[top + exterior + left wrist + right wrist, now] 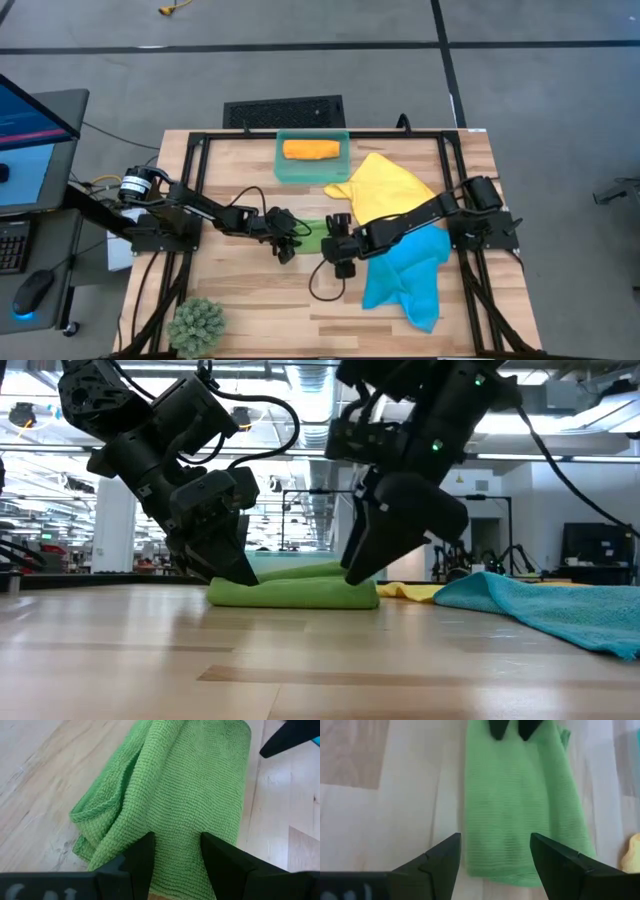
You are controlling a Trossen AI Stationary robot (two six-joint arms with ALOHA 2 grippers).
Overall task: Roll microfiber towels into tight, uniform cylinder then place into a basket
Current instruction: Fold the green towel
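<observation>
A green towel (pixel 313 236) lies rolled or folded into a flat bundle on the table's middle, long way left to right; in the low view (pixel 295 593) it rests on its underside. My left gripper (pixel 177 840) is open, over its left end (pixel 232 572). My right gripper (pixel 495 840) is partly open, over its right end (pixel 362 572). An orange rolled towel (pixel 311 150) lies in the teal basket (pixel 283 170). The yellow towel (pixel 385 188) and the blue towel (pixel 405 282) lie spread at the right. My left gripper comes slanting down from the table's left, and its fingertips (pixel 145 851) stand on the top of the green towel's left end (pixel 175 827). The cloth runs unbroken between the two fingers. The towel lies flat on the table. My right gripper slants down from the right over the towel's right end (pixel 520 845); whether its fingertips (pixel 451 851) touch the cloth I cannot tell.
The blue towel's edge (pixel 540 605) lies close to the right of the green bundle, and the yellow towel (pixel 405 591) shows behind it. A spiky green plant ball (pixel 197 325) sits at the near left corner. Bare wood (pixel 260 295) lies near the front.
</observation>
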